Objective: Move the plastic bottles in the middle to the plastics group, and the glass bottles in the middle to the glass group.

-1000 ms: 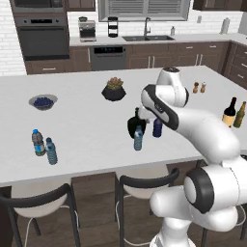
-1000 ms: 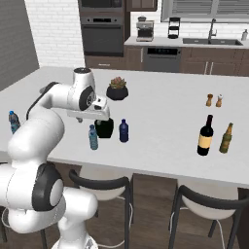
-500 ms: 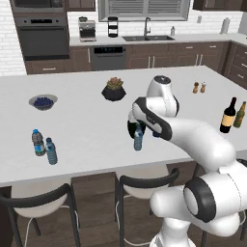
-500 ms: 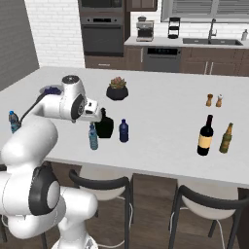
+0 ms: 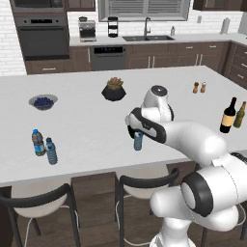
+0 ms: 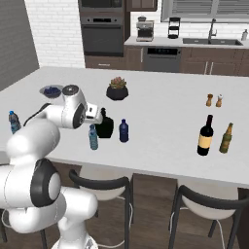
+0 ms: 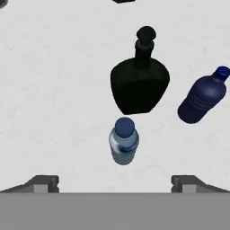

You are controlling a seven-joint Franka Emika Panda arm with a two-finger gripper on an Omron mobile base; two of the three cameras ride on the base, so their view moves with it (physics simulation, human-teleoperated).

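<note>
One second on, the gripper [image 7: 115, 182] had swung down over the clear bottle [image 7: 123, 140], fingers spread wide, nothing held; black bottle [image 7: 139, 85] unmoved.

A small clear plastic bottle with a blue cap and label [image 7: 123, 141] stands upright mid-counter, just beside a squat black glass bottle with a short narrow neck [image 7: 139, 83]. An opaque navy plastic bottle [image 7: 201, 97] stands near both. Two clear water bottles [image 5: 44, 146] stand together, well apart from a tall dark wine bottle [image 6: 206, 135] and a slimmer olive-green bottle [image 6: 225, 138].
</note>
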